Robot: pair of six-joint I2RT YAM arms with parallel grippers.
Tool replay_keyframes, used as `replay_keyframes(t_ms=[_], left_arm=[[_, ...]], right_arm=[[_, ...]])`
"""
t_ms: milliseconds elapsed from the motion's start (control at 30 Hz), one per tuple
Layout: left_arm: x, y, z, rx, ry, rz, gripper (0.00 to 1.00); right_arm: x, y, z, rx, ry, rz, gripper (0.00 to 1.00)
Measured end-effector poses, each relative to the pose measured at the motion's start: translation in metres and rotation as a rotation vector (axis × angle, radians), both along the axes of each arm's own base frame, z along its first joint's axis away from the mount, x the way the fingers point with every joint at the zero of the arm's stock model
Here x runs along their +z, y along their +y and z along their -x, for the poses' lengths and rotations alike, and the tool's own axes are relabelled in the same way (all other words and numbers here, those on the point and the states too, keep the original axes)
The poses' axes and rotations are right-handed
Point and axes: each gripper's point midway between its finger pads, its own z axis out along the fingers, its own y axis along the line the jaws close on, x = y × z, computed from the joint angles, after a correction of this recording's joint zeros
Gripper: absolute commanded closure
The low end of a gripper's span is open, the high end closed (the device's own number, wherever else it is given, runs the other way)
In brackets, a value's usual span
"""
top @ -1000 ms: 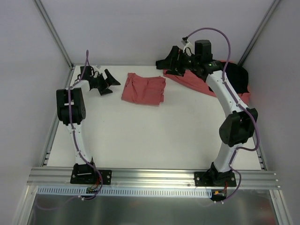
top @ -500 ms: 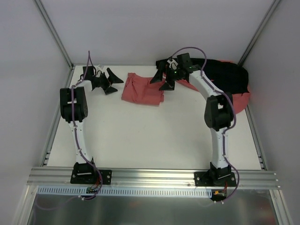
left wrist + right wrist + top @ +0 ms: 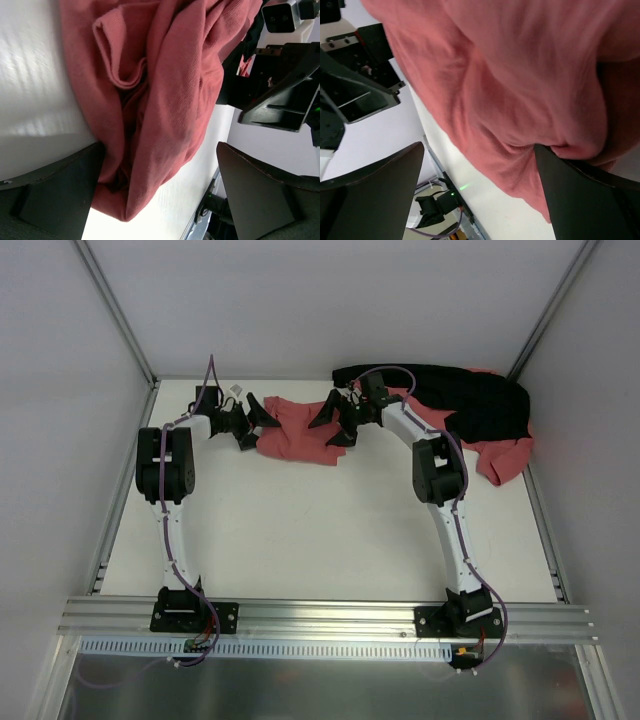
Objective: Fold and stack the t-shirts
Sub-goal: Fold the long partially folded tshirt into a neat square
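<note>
a loosely folded salmon-red t-shirt (image 3: 296, 435) lies on the white table (image 3: 300, 530), towards the far edge and roughly midway between the side walls. both arms reach out to it from opposite sides. the left gripper (image 3: 256, 423) sits at the shirt's left edge with its jaws spread wide, one finger towards the far side and one towards the near side. the right gripper (image 3: 330, 425) sits at the shirt's right edge, its jaws just as wide and facing the left one across the cloth.

in the left wrist view, the t-shirt (image 3: 165, 90) fills the space between the black fingers (image 3: 55, 190) of the left gripper (image 3: 160, 150). its cloth is bunched into soft folds and one rolled hem. the cloth touches the inner face of the finger at the picture's lower left, and the other finger stands clear of it. the right gripper (image 3: 280, 85) shows beyond the shirt.

in the right wrist view, the t-shirt (image 3: 520, 85) lies blurred and close between the fingers (image 3: 580, 200) of the right gripper (image 3: 479, 149). neither jaw is closed on it. the left gripper (image 3: 355, 75) shows at the upper left.

further salmon-red t-shirts (image 3: 500, 455) lie in a heap in the far right corner of the table, with a black cloth (image 3: 480, 400) draped over them. how many shirts the heap holds cannot be told.
</note>
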Motion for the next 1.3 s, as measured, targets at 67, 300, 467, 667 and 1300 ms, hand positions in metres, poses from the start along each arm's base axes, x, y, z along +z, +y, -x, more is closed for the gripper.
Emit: replay_keyframes(t_ms=[67,300,467,667,1300], left_arm=[[0.000,-0.003,0.006,-0.007,0.006,-0.002,0.01],[-0.003,-0.025,0.038,-0.064,0.050,-0.009,0.01],[-0.004,-0.048,0.067,-0.132,0.072,-0.022,0.01],[-0.006,-0.080,0.126,-0.232,0.123,-0.038,0.01],[0.018,-0.069,0.205,-0.245,0.107,-0.261,0.01]], right_arm=[[-0.007,-0.004,0.008,0.009,0.004,0.023,0.01],[-0.011,-0.036,0.065,0.045,0.061,0.142,0.01],[-0.014,-0.053,0.098,0.080,0.108,0.188,0.00],[-0.016,-0.072,0.127,0.108,0.146,0.226,0.00],[0.009,-0.113,0.175,0.128,0.138,0.302,0.00]])
